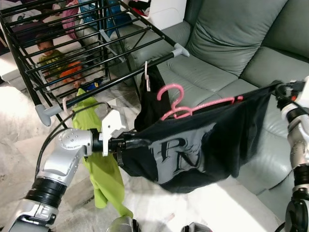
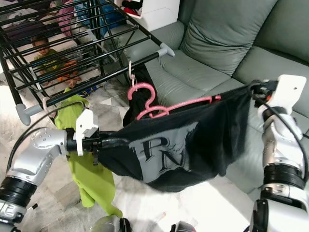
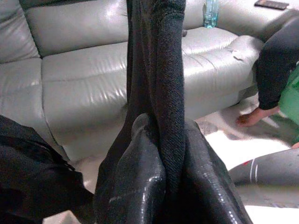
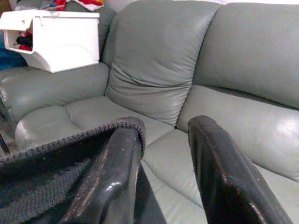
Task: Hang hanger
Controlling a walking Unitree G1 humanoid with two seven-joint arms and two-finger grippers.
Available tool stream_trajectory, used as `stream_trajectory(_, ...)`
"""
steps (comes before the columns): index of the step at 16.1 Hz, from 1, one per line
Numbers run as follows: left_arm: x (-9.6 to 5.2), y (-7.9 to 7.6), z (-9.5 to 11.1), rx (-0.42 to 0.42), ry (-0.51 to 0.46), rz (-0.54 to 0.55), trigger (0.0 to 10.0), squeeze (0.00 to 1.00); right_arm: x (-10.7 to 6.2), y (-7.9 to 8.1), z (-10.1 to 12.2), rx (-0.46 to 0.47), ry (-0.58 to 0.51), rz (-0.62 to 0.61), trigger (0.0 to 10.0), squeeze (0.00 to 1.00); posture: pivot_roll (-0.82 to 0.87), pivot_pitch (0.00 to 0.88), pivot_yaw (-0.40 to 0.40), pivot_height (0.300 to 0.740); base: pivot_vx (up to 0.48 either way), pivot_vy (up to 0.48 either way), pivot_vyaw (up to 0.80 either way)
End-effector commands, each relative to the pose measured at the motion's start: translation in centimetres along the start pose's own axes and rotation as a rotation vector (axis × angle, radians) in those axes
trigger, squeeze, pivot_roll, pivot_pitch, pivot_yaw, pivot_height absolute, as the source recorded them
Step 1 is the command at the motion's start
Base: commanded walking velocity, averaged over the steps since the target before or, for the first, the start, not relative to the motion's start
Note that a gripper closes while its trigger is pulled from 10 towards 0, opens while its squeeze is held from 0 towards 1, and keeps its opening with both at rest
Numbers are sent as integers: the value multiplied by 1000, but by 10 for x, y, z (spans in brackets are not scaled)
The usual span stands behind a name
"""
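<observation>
So the black T-shirt with grey lettering point(image 1: 193, 150) is stretched out in mid-air between the two arms, over the floor in front of the grey leather sofa point(image 1: 227, 43). The pink plastic hanger point(image 1: 186, 104) sits in the shirt's top edge, its long axis running roughly left to right and rising a bit toward the right. Its hook curls upward at the left end, just near the end of the black metal drying rack point(image 1: 96, 53) but not on any bar as far as I can see.

The left gripper point(image 1: 126, 144) is at the shirt's left edge. In the left wrist view its fingers point(image 3: 140, 182) are clenched on a thick fold of the black fabric, which runs up between them. The right gripper point(image 2: 256, 89) is at the shirt's right corner, higher up and over the sofa seat. In the right wrist view one finger point(image 4: 112, 182) has the ribbed hem lying over it, while the other finger stands apart with a clear gap, so that one looks spread with the hem hooked over it rather than pinched.

On the near bar of the rack a lime green garment point(image 1: 101, 164) hangs at the left, and a dark garment point(image 1: 152, 96) hangs further right, just behind the hanger's hook. A white plastic bin point(image 4: 56, 39) sits on the sofa's arm at the far end. A person is sitting on the floor behind the rack bars.
</observation>
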State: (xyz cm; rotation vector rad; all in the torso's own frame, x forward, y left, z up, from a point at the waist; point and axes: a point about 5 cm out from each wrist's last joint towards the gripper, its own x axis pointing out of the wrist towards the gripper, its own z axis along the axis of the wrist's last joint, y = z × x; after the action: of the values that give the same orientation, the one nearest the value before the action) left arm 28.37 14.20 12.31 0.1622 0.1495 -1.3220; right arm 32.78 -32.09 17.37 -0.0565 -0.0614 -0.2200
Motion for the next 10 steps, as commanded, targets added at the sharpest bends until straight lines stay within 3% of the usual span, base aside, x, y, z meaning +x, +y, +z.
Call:
stream_trajectory(1, -14, 2, -13, -23, 65, 23, 0, 0, 2, -12, 12, 15, -38, -69, 0, 0, -20, 0, 30, 740, 0, 0, 0)
stream_trajectory(3, -12, 4, -17, -28, 77, 48, 0, 0, 1, -4, 11, 19, -41, -20, 0, 0, -19, 0, 30, 740, 0, 0, 0)
stream_trajectory(6, -1, 8, -37, 98, 243, 109, 0, 0, 6, 13, 10, 14, -37, 34, 0, 0, -22, 0, 29, 740, 0, 0, 0)
stream_trajectory(8, 16, 11, -45, 133, 293, 212, 0, 0, 11, 37, 8, -27, -37, 108, 0, 0, -27, 0, 28, 740, 0, 0, 0)
stream_trajectory(10, 31, 11, -46, 124, 261, 288, 0, 0, 15, 58, 7, -31, -41, 147, 0, 0, -27, 0, 25, 740, 0, 0, 0)
